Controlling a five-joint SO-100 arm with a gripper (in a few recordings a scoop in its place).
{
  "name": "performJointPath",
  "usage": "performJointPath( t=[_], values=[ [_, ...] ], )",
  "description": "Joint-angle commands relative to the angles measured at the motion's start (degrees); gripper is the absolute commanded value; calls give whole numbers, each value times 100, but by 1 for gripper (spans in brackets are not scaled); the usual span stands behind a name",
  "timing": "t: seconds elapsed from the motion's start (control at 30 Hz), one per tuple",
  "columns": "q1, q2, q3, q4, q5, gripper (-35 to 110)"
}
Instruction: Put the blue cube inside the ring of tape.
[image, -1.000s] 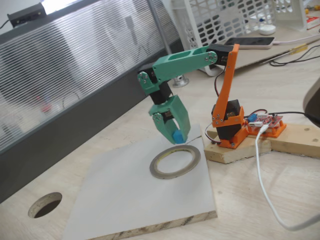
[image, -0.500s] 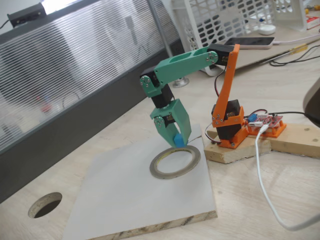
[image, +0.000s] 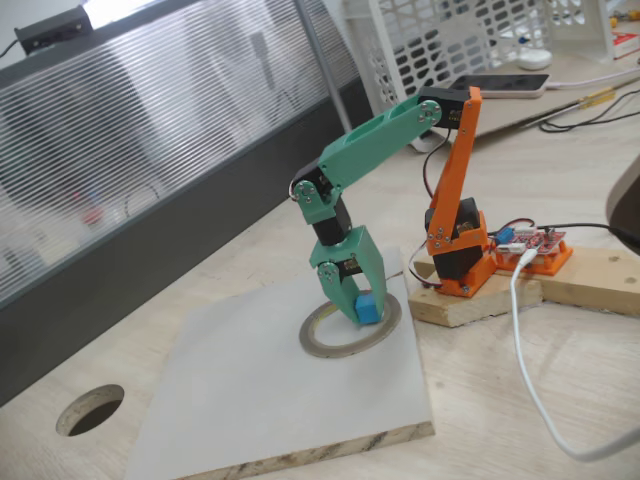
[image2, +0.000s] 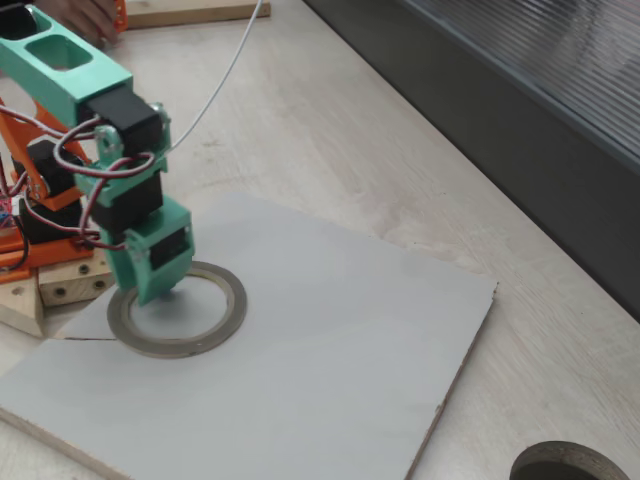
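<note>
The white board (image: 250, 390) was seen lying on the wooden table (image: 520, 400), with the ring of tape (image: 330, 342) at about its 1 o'clock corner. The green gripper (image: 358, 305) was lowered inside the ring, its jaws closed narrowly on the blue cube (image: 368, 308), which was held toward the ring's 2 o'clock rim.

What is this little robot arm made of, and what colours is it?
It looks like printed plastic: an orange base and lower link, and teal-green upper links ending in a wedge-shaped teal gripper. Black motor blocks sit at the joints, with thin red, white and black wires looping between them.

Hobby workbench — bare circuit board (image: 530, 243), loose cables (image: 530, 360)
</note>
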Motion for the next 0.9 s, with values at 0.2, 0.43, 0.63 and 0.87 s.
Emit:
performJointPath(
  t=[0.2, 0.43, 0.63, 0.87],
  values=[
    [-88, 185, 105, -492, 62, 13],
    [-53, 185, 141, -677, 62, 13],
    [-53, 176, 88, -677, 62, 13],
    [-53, 176, 88, -677, 53, 13]
  ],
)
